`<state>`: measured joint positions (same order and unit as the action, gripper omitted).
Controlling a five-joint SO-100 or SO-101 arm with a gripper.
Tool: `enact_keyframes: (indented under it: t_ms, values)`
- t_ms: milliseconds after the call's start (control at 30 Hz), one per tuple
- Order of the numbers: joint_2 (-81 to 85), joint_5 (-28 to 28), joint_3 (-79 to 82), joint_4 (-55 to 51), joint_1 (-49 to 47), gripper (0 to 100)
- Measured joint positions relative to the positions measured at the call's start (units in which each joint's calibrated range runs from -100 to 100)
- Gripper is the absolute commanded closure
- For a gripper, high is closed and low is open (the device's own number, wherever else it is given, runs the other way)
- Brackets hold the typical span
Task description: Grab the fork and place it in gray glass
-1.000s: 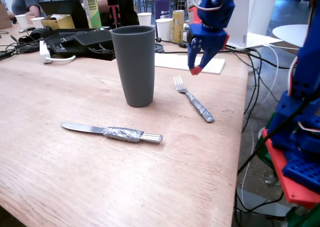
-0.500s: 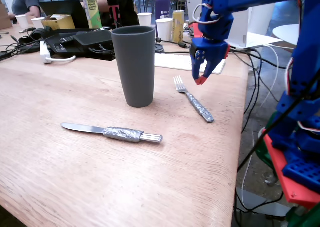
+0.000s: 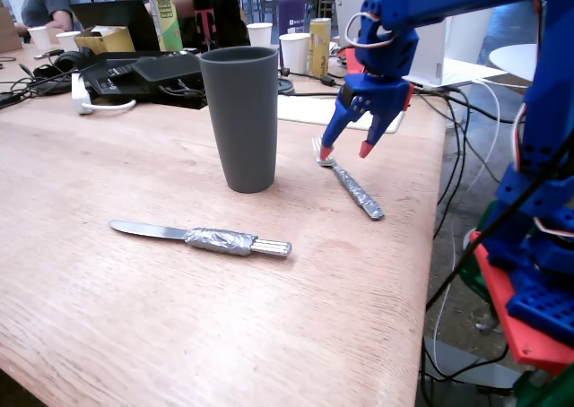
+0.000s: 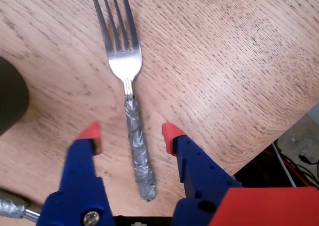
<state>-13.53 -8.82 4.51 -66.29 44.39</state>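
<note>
The fork (image 3: 350,181) lies flat on the wooden table (image 3: 134,317), tines toward the back, its handle wrapped in gray tape (image 4: 137,151). The gray glass (image 3: 239,117) stands upright to its left in the fixed view; only a dark edge of the glass (image 4: 10,101) shows in the wrist view. My blue gripper (image 3: 344,149) with red fingertips hangs open just above the fork's tine end. In the wrist view the gripper (image 4: 129,131) straddles the taped handle, one fingertip (image 4: 89,131) on each side, touching nothing.
A tape-wrapped knife (image 3: 202,237) lies in front of the glass. White paper cups (image 3: 293,52), cans, a keyboard and dark gear crowd the table's back. Cables hang off the right table edge (image 3: 430,237), beside the arm's blue and red base (image 3: 538,281).
The gripper has come down toward the fork over the last second and its fingers have spread from nearly shut to open. Fork, glass and knife have not moved.
</note>
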Motion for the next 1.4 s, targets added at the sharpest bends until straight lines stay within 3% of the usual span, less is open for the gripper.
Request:
enact_keyframes:
  t_ms: [700, 767, 900, 1200, 1400]
  values:
    - [-8.8, -0.3, -0.1, 0.2, -7.5, 64]
    - [-8.8, -0.3, -0.1, 0.2, -7.0, 72]
    - [-8.8, 0.1, 0.0, 0.2, -7.0, 100]
    - [-8.1, 0.0, -0.1, 0.2, -7.0, 100]
    - [8.2, 0.0, 0.3, -0.7, -6.5, 100]
